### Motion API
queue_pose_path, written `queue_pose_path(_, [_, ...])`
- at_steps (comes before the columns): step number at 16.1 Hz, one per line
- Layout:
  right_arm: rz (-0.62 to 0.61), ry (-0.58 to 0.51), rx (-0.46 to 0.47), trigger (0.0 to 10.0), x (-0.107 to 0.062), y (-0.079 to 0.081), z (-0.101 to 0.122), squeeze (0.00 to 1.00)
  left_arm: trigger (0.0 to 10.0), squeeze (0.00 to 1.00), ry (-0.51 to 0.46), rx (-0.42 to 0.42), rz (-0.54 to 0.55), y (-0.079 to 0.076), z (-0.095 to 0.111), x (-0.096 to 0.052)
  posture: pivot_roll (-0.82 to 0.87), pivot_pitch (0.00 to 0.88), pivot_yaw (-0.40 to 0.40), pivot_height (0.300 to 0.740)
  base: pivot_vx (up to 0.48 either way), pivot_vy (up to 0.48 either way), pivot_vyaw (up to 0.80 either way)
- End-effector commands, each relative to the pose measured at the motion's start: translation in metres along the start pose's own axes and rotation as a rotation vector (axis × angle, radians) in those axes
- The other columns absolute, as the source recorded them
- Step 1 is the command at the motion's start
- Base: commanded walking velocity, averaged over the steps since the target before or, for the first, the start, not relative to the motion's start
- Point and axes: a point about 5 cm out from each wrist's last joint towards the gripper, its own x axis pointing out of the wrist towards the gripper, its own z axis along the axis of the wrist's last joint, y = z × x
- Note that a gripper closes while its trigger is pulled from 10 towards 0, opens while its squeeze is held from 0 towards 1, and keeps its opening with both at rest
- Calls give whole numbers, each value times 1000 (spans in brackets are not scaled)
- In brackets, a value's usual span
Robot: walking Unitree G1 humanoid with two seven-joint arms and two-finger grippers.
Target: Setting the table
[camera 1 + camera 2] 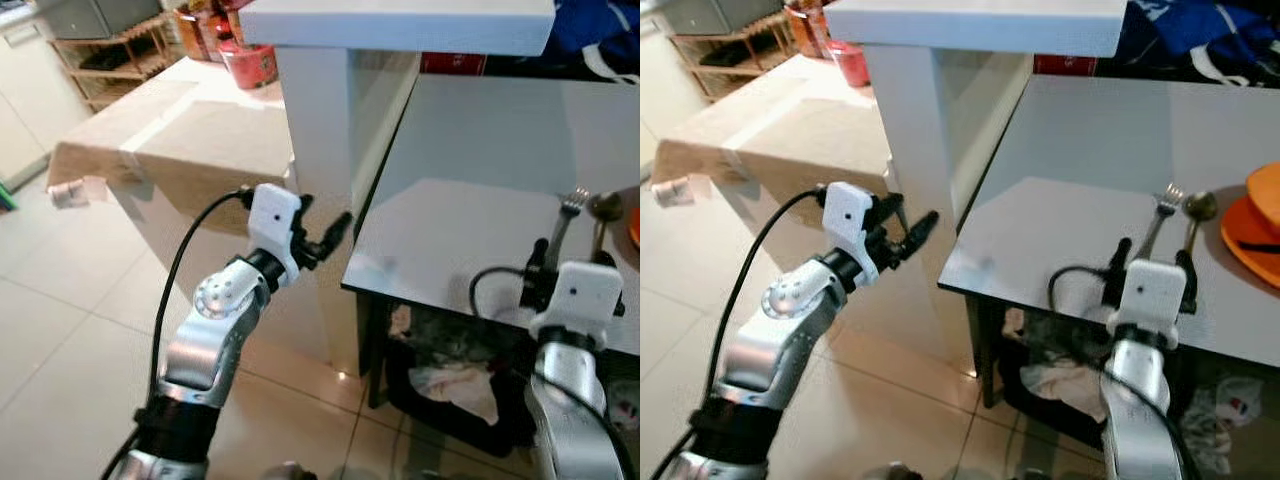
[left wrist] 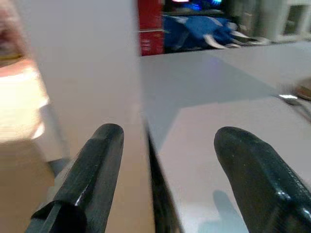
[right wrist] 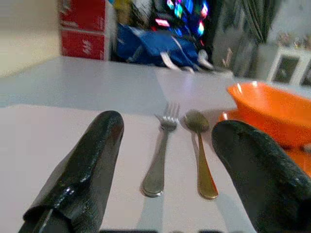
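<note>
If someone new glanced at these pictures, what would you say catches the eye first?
Most striking is the fork and spoon lying side by side on the grey table, framed between the right gripper's open fingers. Just beyond them, on the robot's right, an orange bowl sits on an orange plate. The left gripper, also open, hangs off the table's left edge beside a white pillar.

Bare tabletop (image 1: 1060, 240) left of fork (image 1: 1160, 215)
</note>
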Motion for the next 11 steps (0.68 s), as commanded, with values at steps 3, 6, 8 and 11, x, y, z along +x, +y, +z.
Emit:
queue_pose_path(3, [120, -68, -15, 10000, -19, 10, 9, 0, 10000, 0, 8, 0, 144, 17, -20, -12, -52, 0, 87, 723, 0, 0, 0])
queue_pose_path(6, [145, -18, -5, 10000, -21, 7, -3, 0, 10000, 0, 63, 46, 135, 15, -46, -36, -61, 0, 78, 723, 0, 0, 0])
queue_pose_path(8, [149, -41, -12, 10000, -7, 7, -2, 0, 10000, 0, -9, 111, 131, 12, -33, -25, -44, 0, 64, 723, 0, 0, 0])
queue_pose_path(11, [139, -59, -8, 10000, 7, 10, -1, 0, 10000, 0, -44, 127, 124, 10, -25, -15, -37, 0, 75, 723, 0, 0, 0])
